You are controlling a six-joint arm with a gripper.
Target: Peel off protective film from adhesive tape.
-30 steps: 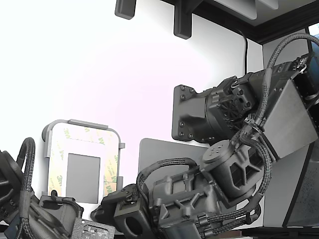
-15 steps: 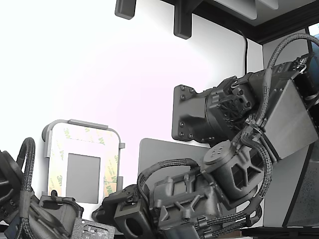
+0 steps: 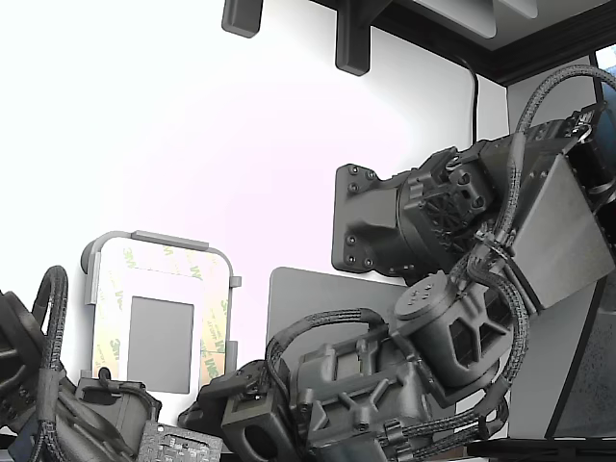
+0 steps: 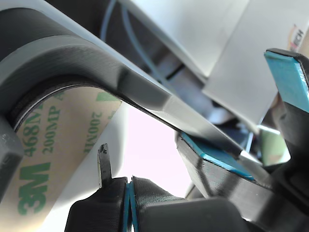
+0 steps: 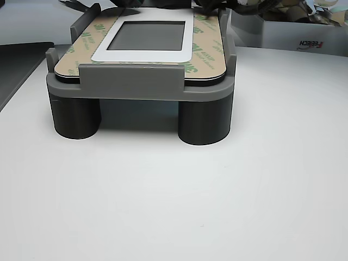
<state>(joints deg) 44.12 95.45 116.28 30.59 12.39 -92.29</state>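
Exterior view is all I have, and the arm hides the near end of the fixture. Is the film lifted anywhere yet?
Observer: No lifted edge shows. In the other view the protective film lies flat around the white plate.
Operator: Is anything close to it?
Observer: The wrist view shows a thin dark tip right beside the film's 3M print, under the fixture's curved rim. Whether they touch cannot be told.
Operator: What does the fixture stand on?
Observer: Two dark round legs on the white table.
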